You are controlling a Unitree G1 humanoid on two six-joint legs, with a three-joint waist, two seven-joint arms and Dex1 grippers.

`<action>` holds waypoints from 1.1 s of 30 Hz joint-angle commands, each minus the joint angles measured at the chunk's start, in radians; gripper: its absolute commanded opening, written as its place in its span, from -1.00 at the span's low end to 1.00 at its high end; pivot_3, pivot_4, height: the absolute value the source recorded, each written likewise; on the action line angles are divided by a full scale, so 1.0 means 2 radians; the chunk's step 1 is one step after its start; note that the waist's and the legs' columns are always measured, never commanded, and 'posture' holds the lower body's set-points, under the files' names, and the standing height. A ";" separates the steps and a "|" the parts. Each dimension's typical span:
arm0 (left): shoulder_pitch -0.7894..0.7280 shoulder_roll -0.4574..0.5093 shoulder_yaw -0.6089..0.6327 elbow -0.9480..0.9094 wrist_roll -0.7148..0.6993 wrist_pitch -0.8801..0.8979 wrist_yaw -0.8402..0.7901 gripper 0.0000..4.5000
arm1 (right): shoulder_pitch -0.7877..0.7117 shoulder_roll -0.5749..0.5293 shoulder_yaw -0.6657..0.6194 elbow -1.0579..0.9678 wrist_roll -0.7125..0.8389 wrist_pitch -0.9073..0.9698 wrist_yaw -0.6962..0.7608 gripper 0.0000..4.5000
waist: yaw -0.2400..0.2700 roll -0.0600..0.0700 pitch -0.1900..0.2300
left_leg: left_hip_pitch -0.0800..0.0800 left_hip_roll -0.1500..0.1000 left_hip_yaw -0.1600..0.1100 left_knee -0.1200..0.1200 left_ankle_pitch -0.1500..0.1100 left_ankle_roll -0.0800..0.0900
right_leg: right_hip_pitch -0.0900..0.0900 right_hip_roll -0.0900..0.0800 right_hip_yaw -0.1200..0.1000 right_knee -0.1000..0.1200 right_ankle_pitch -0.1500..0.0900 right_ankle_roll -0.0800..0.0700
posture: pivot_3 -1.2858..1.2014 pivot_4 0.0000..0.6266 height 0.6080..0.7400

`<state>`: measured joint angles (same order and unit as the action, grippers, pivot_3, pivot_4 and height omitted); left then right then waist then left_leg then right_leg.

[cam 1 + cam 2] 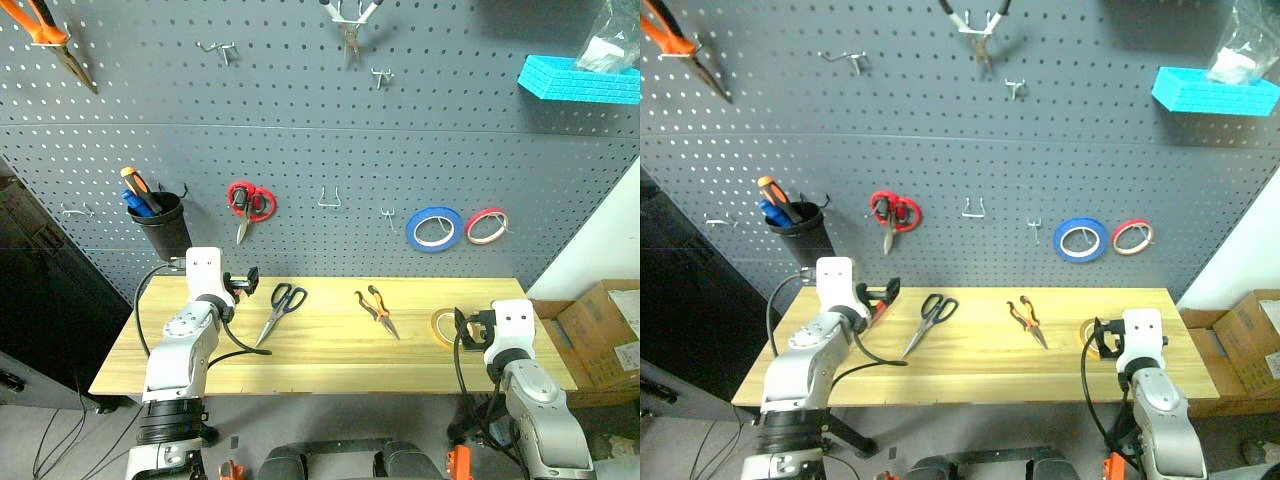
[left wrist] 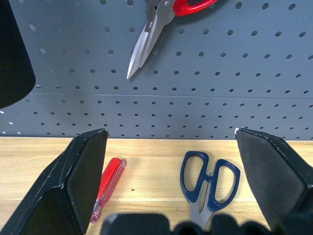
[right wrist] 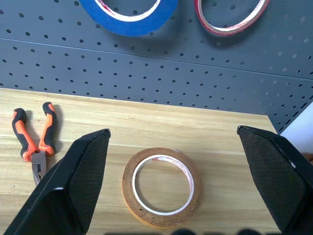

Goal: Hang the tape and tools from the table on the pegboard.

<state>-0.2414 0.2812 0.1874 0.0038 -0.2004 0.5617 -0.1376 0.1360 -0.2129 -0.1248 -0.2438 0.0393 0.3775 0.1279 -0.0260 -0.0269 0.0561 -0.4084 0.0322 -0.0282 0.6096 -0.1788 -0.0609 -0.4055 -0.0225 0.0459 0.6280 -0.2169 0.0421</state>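
The yellow tape (image 3: 163, 186) lies flat near the right end of the wooden table (image 1: 320, 352), just ahead of my open right gripper (image 3: 173, 129), which holds nothing. To its left lie the small orange-and-black pliers (image 1: 377, 311). The dark-blue-handled scissors (image 2: 209, 183) rest left of centre, handles toward the dark grey pegboard (image 1: 300, 140). My left gripper (image 2: 171, 132) hovers open and empty over the table's left part, with the scissors just to its right.
A red screwdriver (image 2: 108, 186) lies by the left gripper. On the pegboard hang red scissors (image 1: 247, 205), a blue roll (image 1: 433, 228), a red-pink roll (image 1: 487, 225), a black cup (image 1: 160, 225), large orange pliers (image 1: 55, 40) and bare hooks (image 1: 330, 198). A cardboard box (image 1: 600, 330) stands at right.
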 commanded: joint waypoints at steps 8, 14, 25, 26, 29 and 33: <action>-0.012 0.004 0.011 -0.018 -0.009 -0.005 -0.008 0.97 | -0.002 -0.004 -0.001 -0.018 0.000 -0.015 0.003 1.00 | 0.000 0.000 0.000 | 0.000 0.000 0.000 0.000 0.000 0.000 | 0.000 0.000 0.000 0.000 0.000 0.000 | 0.09 -0.96 1.00; -0.008 0.003 0.010 -0.023 -0.011 -0.005 -0.009 0.97 | 0.000 0.001 0.003 -0.022 -0.006 -0.015 -0.003 1.00 | 0.000 0.000 0.000 | 0.000 0.000 0.000 0.000 0.000 0.000 | 0.000 0.000 0.000 0.000 0.000 0.000 | 0.09 -0.95 1.00; -0.005 0.011 -0.034 -0.040 0.000 -0.015 -0.046 0.97 | 0.005 -0.030 0.005 -0.040 -0.004 0.031 0.022 1.00 | 0.001 0.000 0.001 | 0.000 0.000 0.000 0.000 0.000 0.000 | 0.000 0.000 0.000 0.000 0.000 0.000 | 0.10 -0.85 1.00; -0.011 0.014 -0.047 -0.041 0.000 -0.017 -0.060 0.97 | 0.004 -0.038 0.009 -0.043 -0.004 0.035 0.030 1.00 | 0.001 0.000 0.002 | 0.000 0.000 0.000 0.000 0.000 0.000 | 0.000 0.000 0.000 0.000 0.000 0.000 | 0.10 -0.84 1.00; -0.034 0.015 -0.076 -0.038 -0.010 -0.009 -0.100 0.97 | -0.005 -0.056 0.019 -0.057 0.006 0.060 0.058 1.00 | 0.001 0.001 0.007 | 0.000 0.000 0.000 0.000 0.000 0.000 | 0.000 0.000 0.000 0.000 0.000 0.000 | 0.09 -0.78 1.00; -0.065 -0.004 -0.102 -0.034 -0.043 0.029 -0.141 0.97 | -0.029 -0.085 0.029 -0.067 0.023 0.104 0.098 1.00 | 0.000 0.000 0.016 | 0.000 0.000 0.000 0.000 0.000 0.000 | -0.001 -0.001 0.000 0.000 0.000 0.000 | 0.07 -0.69 1.00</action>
<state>-0.3434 0.2891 0.0081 -0.0325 -0.2502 0.5939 -0.3835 0.1078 -0.3588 -0.0731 -0.3333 0.0662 0.5569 0.2908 -0.0250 -0.0264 0.0885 -0.4084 0.0315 -0.0282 0.6104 -0.1791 -0.0613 -0.4063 -0.0239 0.0458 0.6275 -0.2171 0.0420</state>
